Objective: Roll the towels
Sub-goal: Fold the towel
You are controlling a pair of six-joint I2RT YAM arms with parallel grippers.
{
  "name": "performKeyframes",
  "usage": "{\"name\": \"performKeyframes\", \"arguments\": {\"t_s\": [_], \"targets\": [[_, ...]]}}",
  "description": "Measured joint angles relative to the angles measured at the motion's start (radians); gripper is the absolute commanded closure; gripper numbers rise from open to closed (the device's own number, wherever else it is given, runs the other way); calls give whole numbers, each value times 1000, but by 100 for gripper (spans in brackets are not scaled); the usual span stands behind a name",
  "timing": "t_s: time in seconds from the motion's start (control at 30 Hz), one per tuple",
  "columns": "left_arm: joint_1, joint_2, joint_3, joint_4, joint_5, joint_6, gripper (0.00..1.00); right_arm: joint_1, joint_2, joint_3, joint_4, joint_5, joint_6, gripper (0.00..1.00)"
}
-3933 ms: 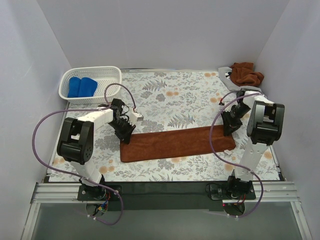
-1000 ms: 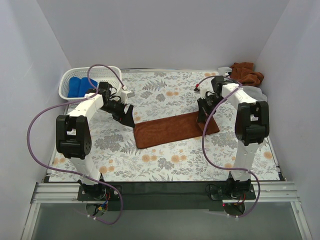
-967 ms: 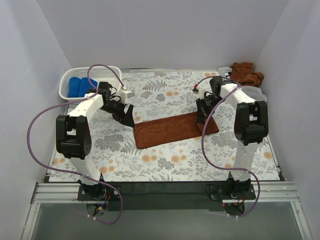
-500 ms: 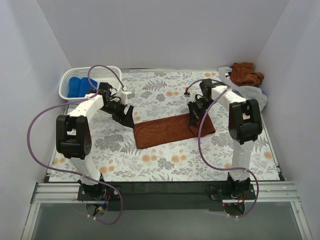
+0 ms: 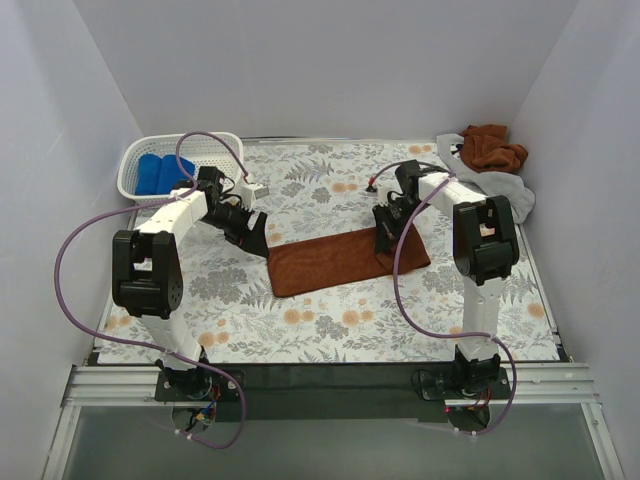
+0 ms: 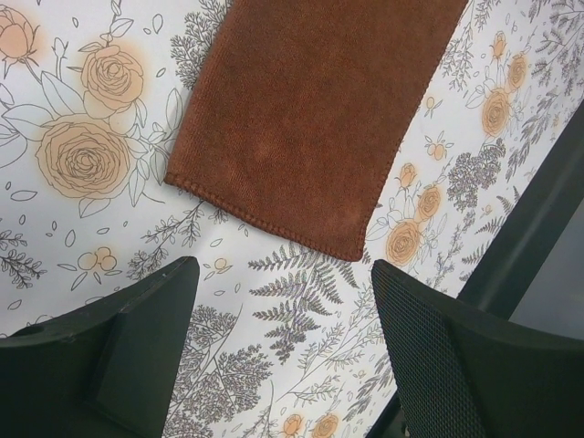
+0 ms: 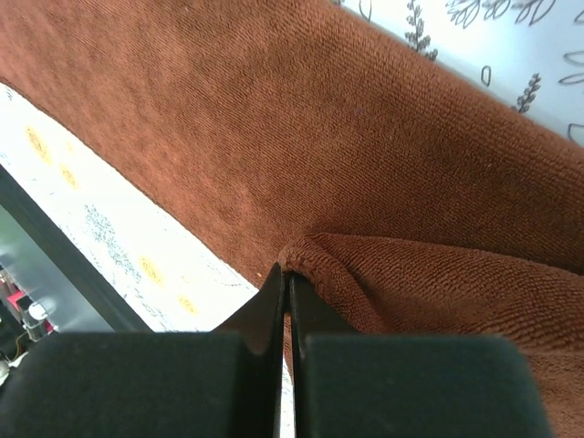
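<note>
Rust-brown towel (image 6: pixel 301 119): fuzzy cloth; left claw (image 6: pixel 283 272): matt plastic.

Overhead view looks down from behind; both wrist views closely share the rust-brown towel (image 5: pixel 330 262).

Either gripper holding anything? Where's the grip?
Right gripper pinches the brown towel at the edge of its folded-over right end. Left gripper is open, holding nothing.

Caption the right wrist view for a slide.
Right gripper, jaws shut, pinches a folded-over edge of the rust-brown towel above the floral tablecloth.
</note>
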Motion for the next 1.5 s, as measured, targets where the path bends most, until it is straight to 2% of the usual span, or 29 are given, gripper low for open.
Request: {"name": "performKeyframes", "arguments": {"t_s": [0.5, 0.63, 0.67, 0.77, 0.93, 1.13, 1.27, 1.33, 1.47, 1.5], "targets": [[0, 0, -4, 8, -11, -1, 28, 3, 15, 42, 5, -8, 10, 99], [0, 0, -5, 7, -12, -1, 28, 11, 26, 29, 3, -23, 15, 77], [0, 0, -5, 7, -12, -1, 28, 13, 27, 29, 3, -29, 16, 68], [0, 0, -5, 8, -12, -2, 28, 15, 26, 35, -8, -47, 14, 60], [0, 0, -5, 10, -11, -2, 28, 14, -1, 102, -35, -60, 6, 61], [0, 0, -11, 19, -11, -1, 29, -36, -114, 135, -36, -84, -5, 66], [0, 0, -11, 23, -11, -1, 29, -88, -131, 130, -42, -65, -28, 74], [0, 0, -11, 26, -11, -1, 29, -109, -129, 113, -48, -29, -33, 73], [0, 0, -11, 29, -10, -1, 30, -121, -103, 98, -59, 13, -24, 60], [0, 0, -11, 29, -10, -1, 30, -120, -98, 93, -58, 16, -21, 60]]}}
